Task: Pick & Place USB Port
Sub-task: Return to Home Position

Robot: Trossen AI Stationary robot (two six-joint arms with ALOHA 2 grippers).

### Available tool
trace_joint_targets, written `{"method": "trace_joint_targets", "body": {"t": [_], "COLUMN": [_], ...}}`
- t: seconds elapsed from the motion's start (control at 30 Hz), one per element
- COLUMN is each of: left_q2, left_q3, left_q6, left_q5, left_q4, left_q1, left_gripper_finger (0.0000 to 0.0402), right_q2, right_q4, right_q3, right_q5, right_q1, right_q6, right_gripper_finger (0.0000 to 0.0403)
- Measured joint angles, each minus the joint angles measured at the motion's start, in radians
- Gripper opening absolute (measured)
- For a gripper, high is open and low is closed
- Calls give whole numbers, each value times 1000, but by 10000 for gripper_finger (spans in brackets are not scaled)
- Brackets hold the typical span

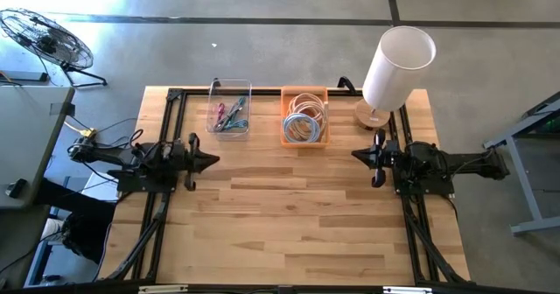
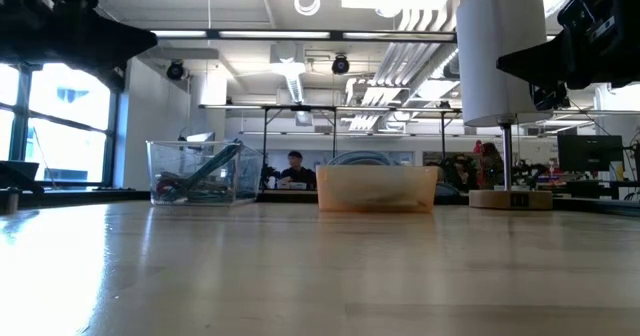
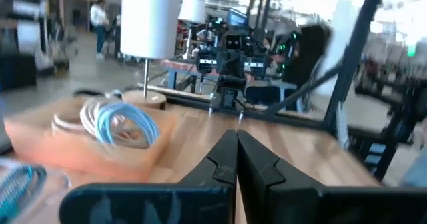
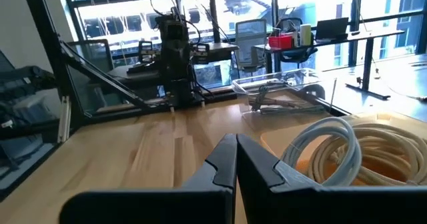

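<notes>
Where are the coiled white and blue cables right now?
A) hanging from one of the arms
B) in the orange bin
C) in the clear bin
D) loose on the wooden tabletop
B: the coiled cables lie inside the orange bin, which stands beside the transparent bin.

One table carries two bins: one transparent bin and one orange bin. In the orange bin two coils can be counted, one blue coil and one white coil. The transparent bin's cables are too tangled to count. One lamp stands at upper right. Two arms flank the table: left arm, right arm.
</notes>
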Motion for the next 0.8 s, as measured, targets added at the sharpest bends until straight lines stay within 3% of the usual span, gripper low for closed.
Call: {"method": "trace_joint_targets", "body": {"t": [0.13,0.8], "left_q2": [0,0], "left_q3": [0,0], "left_q6": [-108,-104], "left_q5": [27,64], "left_q4": [0,0], "left_q1": [0,0], "left_gripper_finger": [0,0], "right_q2": [0,0], "right_q4": [0,-1], "right_q3": [0,0], "right_q5": [0,-1], "right_q1": [0,0], "right_q6": [-5,-7], "right_gripper_finger": [0,0]}}
